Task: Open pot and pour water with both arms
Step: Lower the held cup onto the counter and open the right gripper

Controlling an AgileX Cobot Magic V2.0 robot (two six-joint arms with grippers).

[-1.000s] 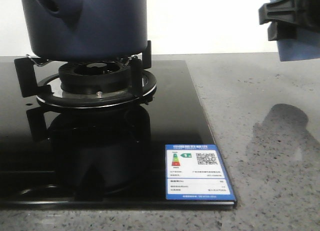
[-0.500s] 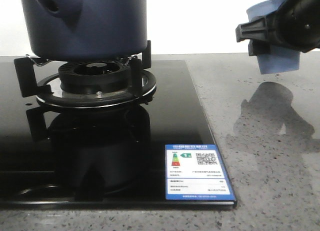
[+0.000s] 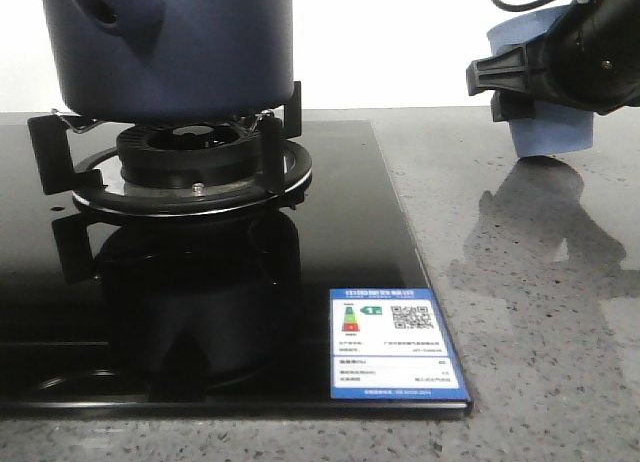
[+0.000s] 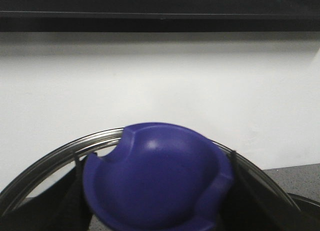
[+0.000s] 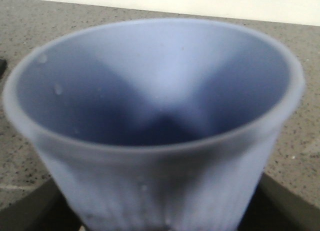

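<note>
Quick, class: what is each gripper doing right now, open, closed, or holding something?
Left gripper: closed on the knob of the pot lid.
Right gripper: closed on the pale blue cup, held above the counter.

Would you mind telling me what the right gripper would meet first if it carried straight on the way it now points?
Probably the speckled countertop beyond the pale blue cup it holds; the right wrist view shows nothing else ahead before the white wall, though depth is unclear.
</note>
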